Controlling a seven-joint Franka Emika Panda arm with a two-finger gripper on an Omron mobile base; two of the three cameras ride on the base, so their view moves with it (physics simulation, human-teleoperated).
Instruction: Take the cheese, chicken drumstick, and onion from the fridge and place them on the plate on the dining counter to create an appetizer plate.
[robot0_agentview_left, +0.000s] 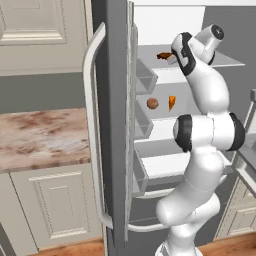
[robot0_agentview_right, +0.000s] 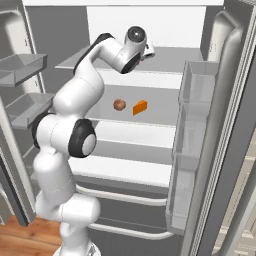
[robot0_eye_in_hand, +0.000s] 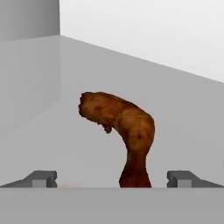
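Up inside fridge (robot0_agentview_right: 210, 95), end effector (robot0_eye_in_hand: 112, 179) spread wide, holding nothing. Chicken drumstick (robot0_eye_in_hand: 122, 131) lying on shelf straight ahead, thin end reaching between fingertips (robot0_eye_in_hand: 41, 178), touching neither as far as could be seen. Onion (robot0_agentview_right: 119, 104) and cheese (robot0_agentview_right: 140, 107) side by side one shelf below end effector.

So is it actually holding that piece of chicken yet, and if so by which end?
No, nothing is held. The gripper has its jaws wide open, one on each side of the thin end of the chicken drumstick, not touching it.
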